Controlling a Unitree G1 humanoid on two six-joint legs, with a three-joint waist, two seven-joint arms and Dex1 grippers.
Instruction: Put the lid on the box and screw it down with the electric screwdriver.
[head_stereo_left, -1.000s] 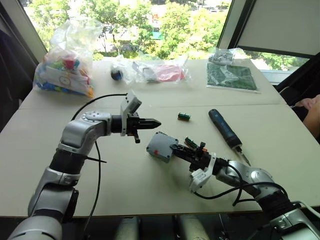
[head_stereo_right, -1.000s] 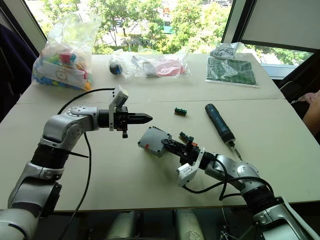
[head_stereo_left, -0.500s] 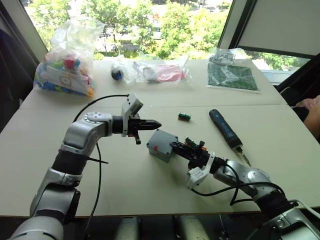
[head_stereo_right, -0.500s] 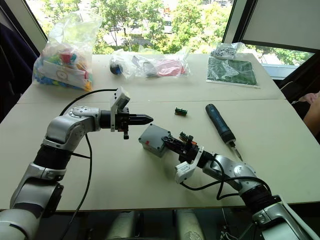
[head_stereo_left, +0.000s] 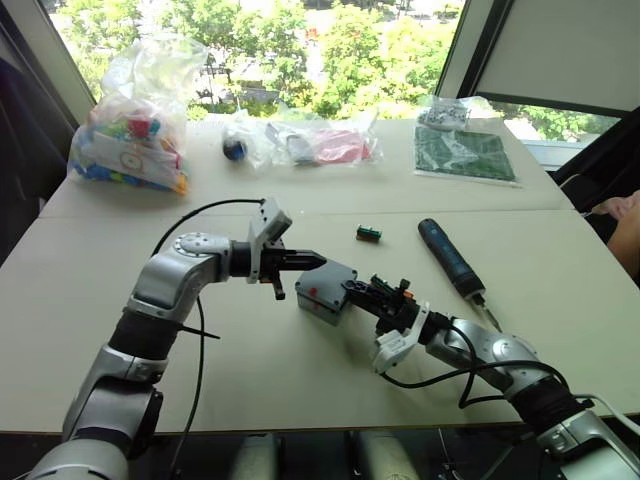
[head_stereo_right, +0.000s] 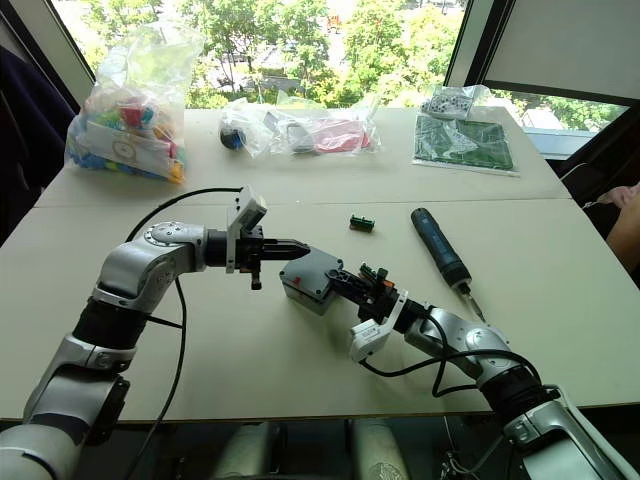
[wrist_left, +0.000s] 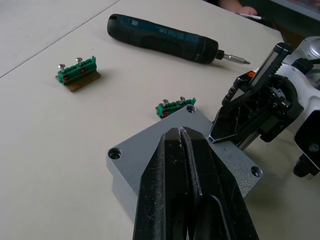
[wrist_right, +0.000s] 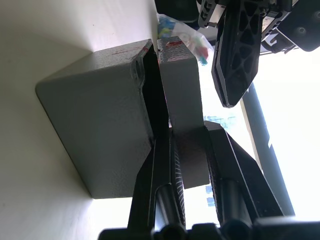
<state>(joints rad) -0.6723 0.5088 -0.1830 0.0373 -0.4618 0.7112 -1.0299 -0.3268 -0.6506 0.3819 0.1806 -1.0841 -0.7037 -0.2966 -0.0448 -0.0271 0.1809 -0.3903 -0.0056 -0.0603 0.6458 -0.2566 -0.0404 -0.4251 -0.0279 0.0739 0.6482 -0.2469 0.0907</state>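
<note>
Lid (wrist_right: 182, 95) sits on the box (head_stereo_left: 322, 291), slightly gapped along one edge, box resting mid-desk (head_stereo_left: 300, 390) with its red mark facing me. My right gripper (wrist_right: 187, 145) is clamped on the lid's edge, one finger in the seam between lid and box, the other outside. My left gripper (head_stereo_left: 318, 260) is pressed closed, empty, tips hovering just over the lid's top near its far-left corner. One green terminal block (wrist_left: 175, 106) lies just right of the box, beside my right gripper; a second (head_stereo_left: 368, 233) lies apart, farther back. Electric screwdriver (head_stereo_left: 452, 260) lies flat to the right, well apart from the box, bit toward me.
</note>
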